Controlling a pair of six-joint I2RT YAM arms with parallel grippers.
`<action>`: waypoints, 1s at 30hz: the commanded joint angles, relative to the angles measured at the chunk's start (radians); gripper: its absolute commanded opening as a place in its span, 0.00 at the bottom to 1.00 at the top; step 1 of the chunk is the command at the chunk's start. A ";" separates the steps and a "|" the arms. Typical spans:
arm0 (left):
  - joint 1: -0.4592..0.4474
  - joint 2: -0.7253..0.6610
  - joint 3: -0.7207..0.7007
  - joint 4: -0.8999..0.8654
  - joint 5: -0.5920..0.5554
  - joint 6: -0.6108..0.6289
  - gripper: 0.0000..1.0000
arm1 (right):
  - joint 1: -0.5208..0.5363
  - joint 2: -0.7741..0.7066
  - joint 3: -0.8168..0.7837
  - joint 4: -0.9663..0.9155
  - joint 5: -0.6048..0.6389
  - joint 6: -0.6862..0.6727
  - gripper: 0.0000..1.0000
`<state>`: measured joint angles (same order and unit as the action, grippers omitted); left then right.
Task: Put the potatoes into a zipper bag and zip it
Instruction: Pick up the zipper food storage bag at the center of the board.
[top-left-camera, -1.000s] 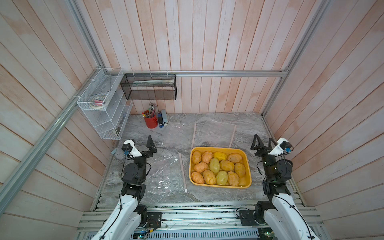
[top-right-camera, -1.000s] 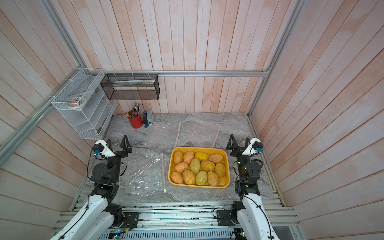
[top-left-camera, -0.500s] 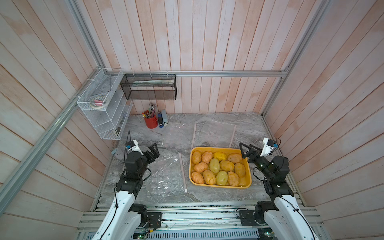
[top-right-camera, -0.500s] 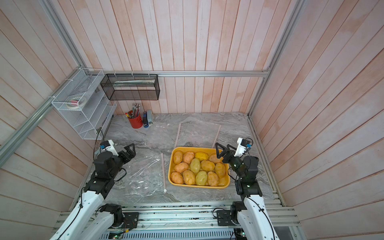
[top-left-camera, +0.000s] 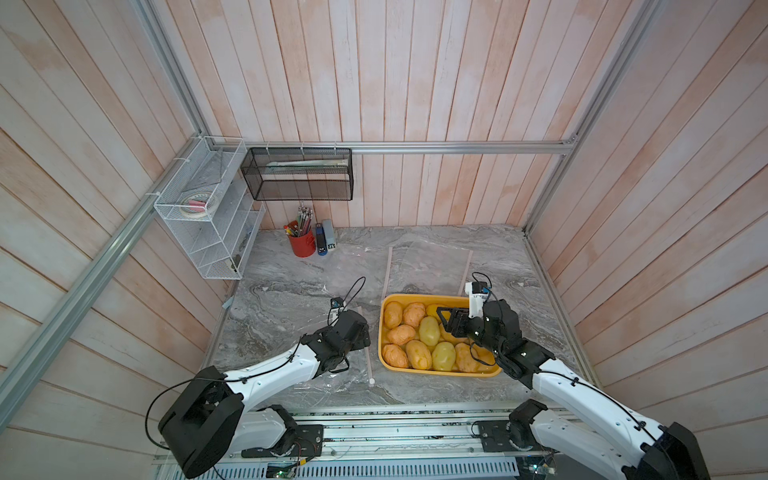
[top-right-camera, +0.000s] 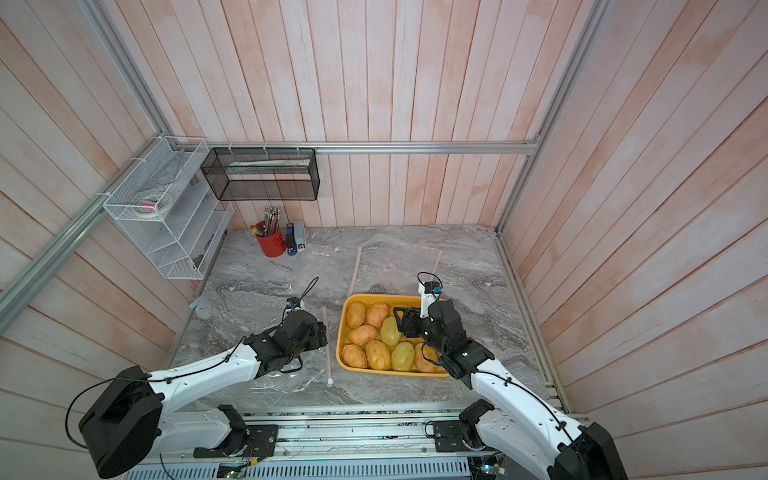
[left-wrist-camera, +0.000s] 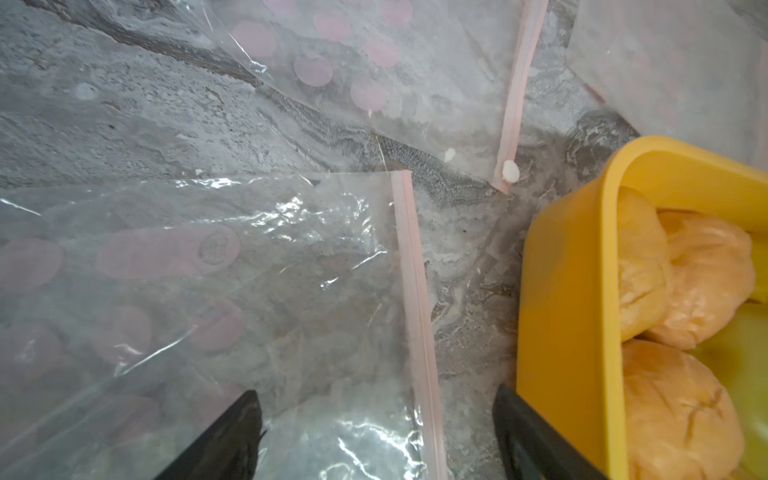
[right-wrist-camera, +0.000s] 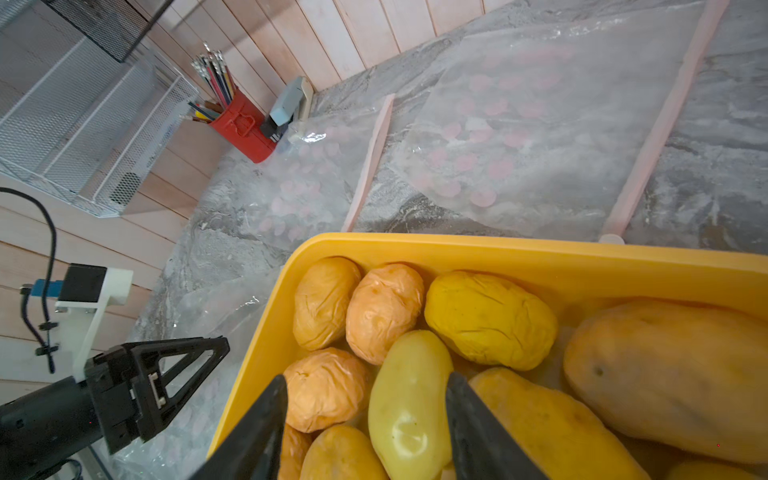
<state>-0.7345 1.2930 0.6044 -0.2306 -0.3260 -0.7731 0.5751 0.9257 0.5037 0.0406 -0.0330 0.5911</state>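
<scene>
Bring the right gripper (right-wrist-camera: 366, 376) straight down on the greenish-yellow potato (right-wrist-camera: 409, 415) lying between its jaws; at present partly open and holding nothing, one jaw close against that potato, the other apart from it. Close only with both jaws at the widest middle of the potato, not at a tapered end, to avoid a slip on the skin. Mind the orange potato (right-wrist-camera: 328, 386) pressed just beside the other jaw: go deep enough for a firm hold, but without wedging against it. Note the place of the potatoes (top-left-camera: 428, 332): all in the yellow tray (top-left-camera: 415, 296), directly under and ahead of the right gripper, none in a bag yet. Leave the left gripper (left-wrist-camera: 374, 392) wide open and empty, as now, low over the zipper bag (left-wrist-camera: 208, 291) flat on the tabletop (left-wrist-camera: 469, 249), with the pink zipper strip (left-wrist-camera: 415, 291) passing between its jaws and the tray wall just beside one jaw. Pinch there only the upper layer next to the strip and lift, to make a mouth toward the tray; probably difficult with such thin film, so close slowly and check for both layers caught.
</scene>
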 joint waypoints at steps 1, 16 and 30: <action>-0.012 0.041 -0.005 0.066 0.002 -0.017 0.88 | 0.022 -0.007 0.001 -0.018 0.085 -0.001 0.61; -0.023 0.250 0.049 0.064 -0.065 -0.028 0.70 | 0.033 -0.021 -0.018 -0.018 0.089 0.001 0.62; -0.027 0.224 0.075 0.056 -0.049 -0.014 0.79 | 0.041 -0.001 -0.021 -0.004 0.085 0.003 0.62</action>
<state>-0.7559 1.5234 0.6479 -0.1612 -0.3733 -0.7902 0.6083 0.9203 0.4900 0.0364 0.0441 0.5941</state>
